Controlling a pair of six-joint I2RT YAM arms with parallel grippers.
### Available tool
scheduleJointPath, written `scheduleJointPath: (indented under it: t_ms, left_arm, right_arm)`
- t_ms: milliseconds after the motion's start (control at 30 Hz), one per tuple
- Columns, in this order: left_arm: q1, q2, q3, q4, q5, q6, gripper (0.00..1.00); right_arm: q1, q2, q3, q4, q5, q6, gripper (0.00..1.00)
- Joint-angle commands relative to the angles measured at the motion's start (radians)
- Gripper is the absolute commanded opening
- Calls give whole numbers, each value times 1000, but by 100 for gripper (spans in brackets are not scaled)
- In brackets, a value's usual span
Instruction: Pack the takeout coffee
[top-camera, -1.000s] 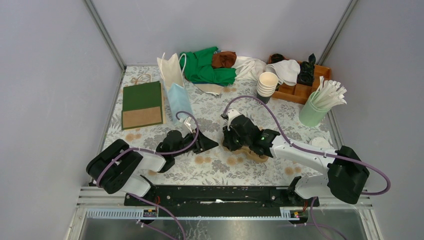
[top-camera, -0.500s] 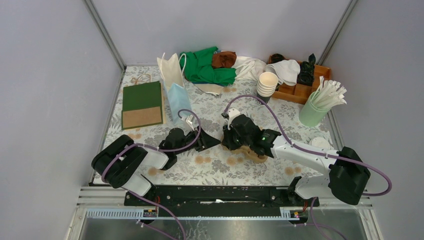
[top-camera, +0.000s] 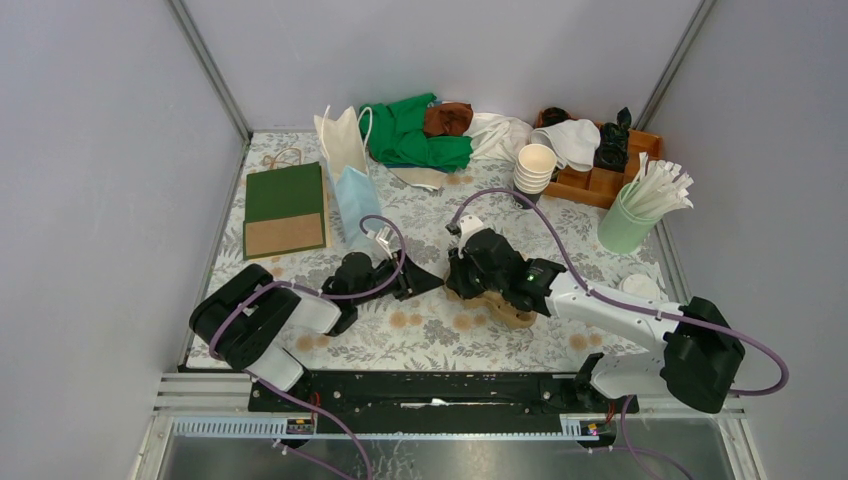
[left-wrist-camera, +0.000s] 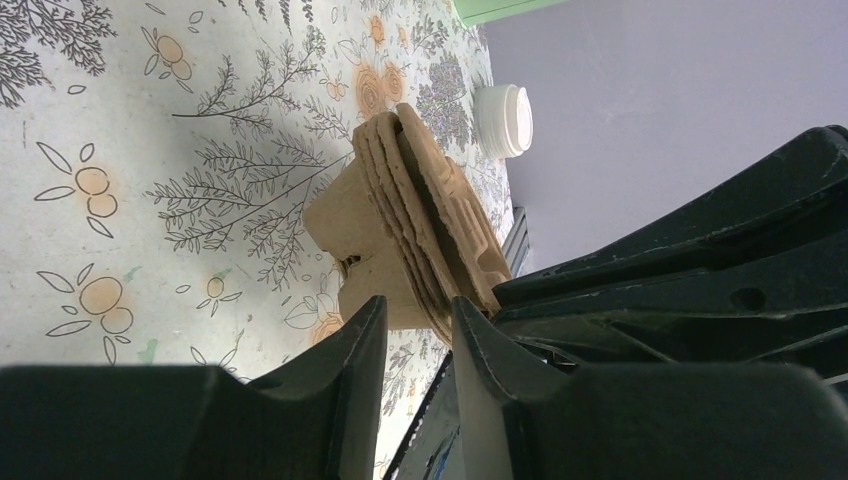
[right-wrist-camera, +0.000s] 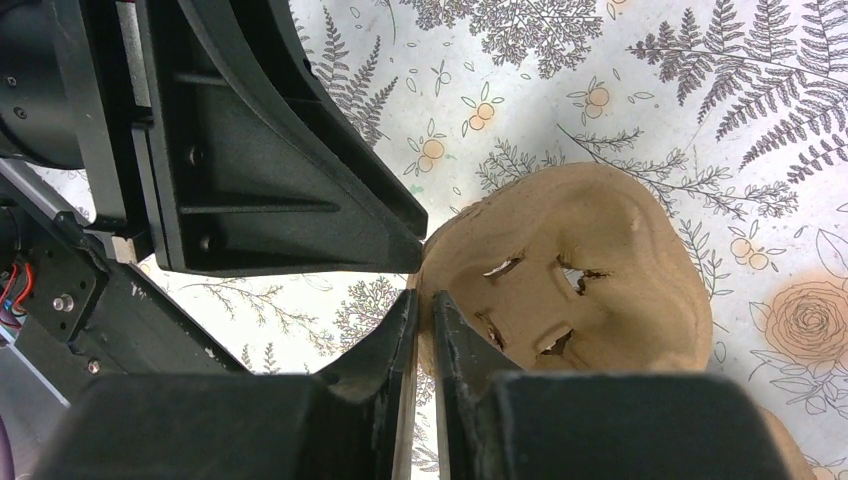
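Packing at an early stage, by the look of things. At far left on the floral tabletop (top-camera: 430, 335), flat green-and-brown paper bag (top-camera: 285, 208), well clear of both arms. Right of it, left end effector (left-wrist-camera: 418, 308), low over the cloth, fingers partly apart with the edge of a stack of pulp cup trays (left-wrist-camera: 420, 210) in the gap; cannot tell whether pinching or only straddling. Just beside it, right end effector (right-wrist-camera: 423, 302), fingers almost together, clamped on the rim at the same end of that stack. Probably working to peel one tray off the pile.

Farther right, near the tabletop's right edge, a short stack of loose white cup lids, alone, touching nothing. Well apart from both end effectors, beyond the trays and off to the right of the right one.

Nothing packed so far: no single tray free, no cup seated. Left to do, as a judgement: separating a tray, fetching the coffee, seating it.
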Motion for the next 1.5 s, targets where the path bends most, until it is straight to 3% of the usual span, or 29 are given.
scheduleJointPath:
  t_ms: [0,567,733,1067,1233,1467]
  left_arm:
    - [4,9,24,-28,-26,43,34]
    - [4,-188,79,-431,-182,235,35]
    - [4,-308,56,-393,-170,211,58]
    - [4,-323,112,-320,-112,124,76]
    - [4,-274,167,-333,-106,102,67]
    - [4,-220,215,-355,-111,80,62]
  right_arm:
    - [11,-67,56,59,12,26,3]
    - [11,-120,126,-56,222,-5,4]
    - [11,-109,116,-46,184,-11,4]
    - [11,-102,93,-1,131,-14,3]
    - [11,-110,81,18,95,-19,3]
    - [10,-107,74,25,73,-21,3]
